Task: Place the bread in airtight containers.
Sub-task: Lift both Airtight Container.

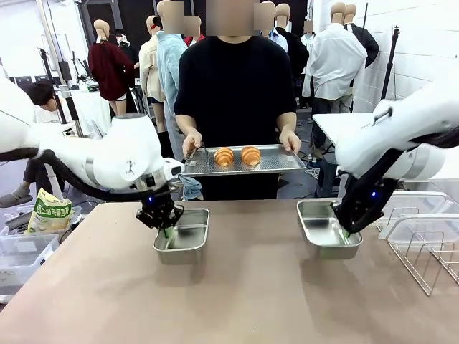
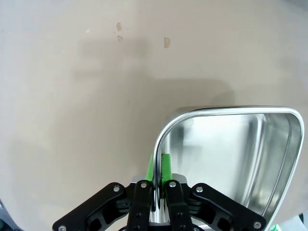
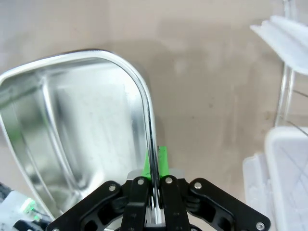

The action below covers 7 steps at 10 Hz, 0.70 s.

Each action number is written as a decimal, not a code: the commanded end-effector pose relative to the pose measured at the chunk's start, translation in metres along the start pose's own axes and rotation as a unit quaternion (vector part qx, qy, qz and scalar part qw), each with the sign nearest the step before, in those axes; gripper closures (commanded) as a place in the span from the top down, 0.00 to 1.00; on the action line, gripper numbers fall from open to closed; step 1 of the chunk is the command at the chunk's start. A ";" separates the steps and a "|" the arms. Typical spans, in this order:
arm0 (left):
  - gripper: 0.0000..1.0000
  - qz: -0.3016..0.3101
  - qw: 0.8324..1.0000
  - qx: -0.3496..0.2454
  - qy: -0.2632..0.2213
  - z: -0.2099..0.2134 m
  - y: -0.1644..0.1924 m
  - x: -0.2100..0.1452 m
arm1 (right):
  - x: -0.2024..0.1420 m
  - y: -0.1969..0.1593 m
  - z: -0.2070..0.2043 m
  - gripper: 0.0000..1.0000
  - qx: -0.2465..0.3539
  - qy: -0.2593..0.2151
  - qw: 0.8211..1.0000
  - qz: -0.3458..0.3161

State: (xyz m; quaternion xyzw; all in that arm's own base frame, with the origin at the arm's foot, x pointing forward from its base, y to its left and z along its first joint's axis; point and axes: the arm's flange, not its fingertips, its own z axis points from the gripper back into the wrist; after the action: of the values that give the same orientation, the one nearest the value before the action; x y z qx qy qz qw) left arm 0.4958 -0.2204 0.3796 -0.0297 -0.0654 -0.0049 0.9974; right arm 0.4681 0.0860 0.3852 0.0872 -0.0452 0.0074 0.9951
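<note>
Bread (image 1: 224, 155) tops front-view tray (image 1: 278, 160); wrist views show left fingers (image 2: 166, 166) and right fingers (image 3: 162, 161) clamping container rims (image 2: 162, 137) (image 3: 146, 103).

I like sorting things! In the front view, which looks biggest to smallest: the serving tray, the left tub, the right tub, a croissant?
1. serving tray
2. left tub and right tub, about alike
3. left croissant

I record golden-brown, ridged bread (image 1: 224, 155); a silver tray (image 1: 283, 162); shiny steel containers (image 1: 179, 256); a tan counter (image 1: 244, 301); green gripper pads (image 2: 166, 167).
</note>
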 end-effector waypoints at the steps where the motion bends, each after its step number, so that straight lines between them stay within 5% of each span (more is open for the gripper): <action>1: 0.00 -0.011 1.000 -0.012 0.003 0.046 0.005 -0.016 | -0.006 -0.007 0.043 0.00 0.032 -0.012 0.999 0.011; 7: 0.00 -0.057 0.996 -0.034 -0.063 0.142 -0.005 -0.061 | -0.035 0.005 0.151 0.00 0.027 -0.058 0.997 0.044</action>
State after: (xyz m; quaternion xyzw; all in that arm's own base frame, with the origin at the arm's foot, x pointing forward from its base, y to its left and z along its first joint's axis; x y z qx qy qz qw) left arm 0.4263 -0.2231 0.5121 -0.0469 -0.1324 -0.0508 0.9888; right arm 0.4241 0.0645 0.5239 0.1136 -0.1043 0.0368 0.9874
